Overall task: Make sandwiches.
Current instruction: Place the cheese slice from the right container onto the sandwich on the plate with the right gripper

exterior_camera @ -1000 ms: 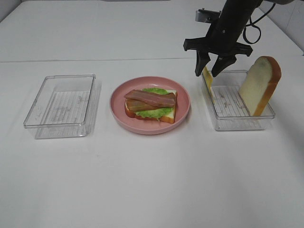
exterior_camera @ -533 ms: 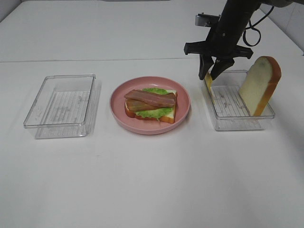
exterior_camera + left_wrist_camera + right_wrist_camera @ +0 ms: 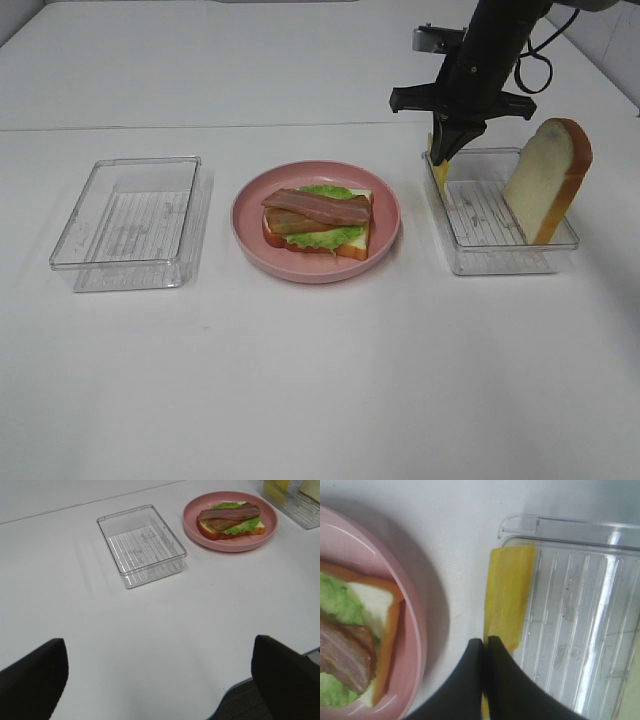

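Right wrist — gripper (image 3: 484, 647) tight on cheese (image 3: 510, 590)

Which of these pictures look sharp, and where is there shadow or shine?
Exterior high: even light, sharp, faint shadow under the pink plate. Left wrist: table crisp, left gripper dark and soft-edged. Right wrist: right gripper slightly soft, grey shadow beside the plate, bright streaks on the ribbed clear tray.

The right arm (image 3: 492, 50) hung over the table's far right corner, wrist near vertical. The right gripper (image 3: 443, 152) pointed straight down, its dark fingers (image 3: 507, 690) pressed together and pinching the cheese (image 3: 510, 590). The left gripper (image 3: 157, 642) hovered above the table near its edge, jaws spread wide.
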